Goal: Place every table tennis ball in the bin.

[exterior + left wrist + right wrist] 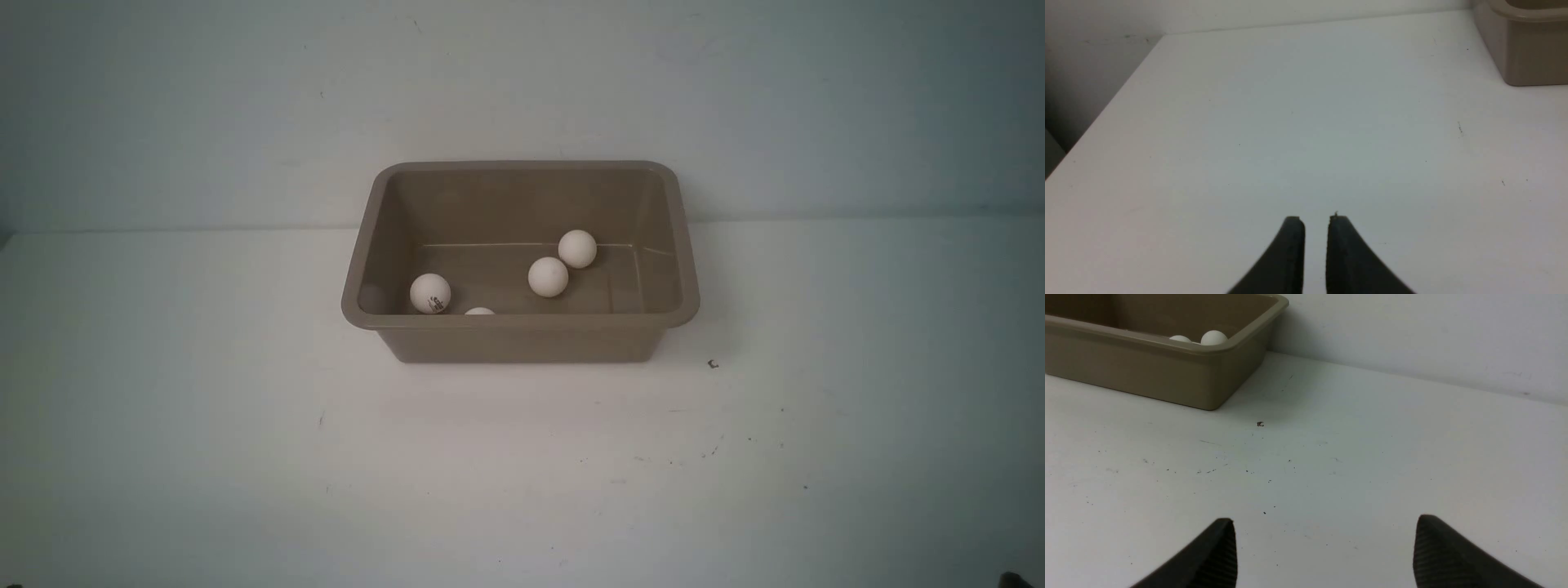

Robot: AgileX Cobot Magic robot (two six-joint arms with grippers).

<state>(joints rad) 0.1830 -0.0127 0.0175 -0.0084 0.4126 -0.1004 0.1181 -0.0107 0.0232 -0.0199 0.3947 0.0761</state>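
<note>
The taupe-brown bin [522, 331] stands on the white table near the back wall. Inside it lie several white table tennis balls: one with a dark logo [430, 293] at the front left, one only peeking over the front rim [479, 311], and two touching near the middle [548, 276] [577, 248]. Both arms are out of the front view. My left gripper [1315, 220] is shut and empty over bare table, with a corner of the bin [1525, 57] off to its side. My right gripper [1325, 524] is open and empty, well short of the bin [1167, 371], where two balls [1213, 337] show over the rim.
The white table [245, 425] carries small dark specks and a tiny scrap [713, 364] right of the bin. A pale wall [522, 82] rises just behind the bin. The table's left edge [1106, 110] shows in the left wrist view.
</note>
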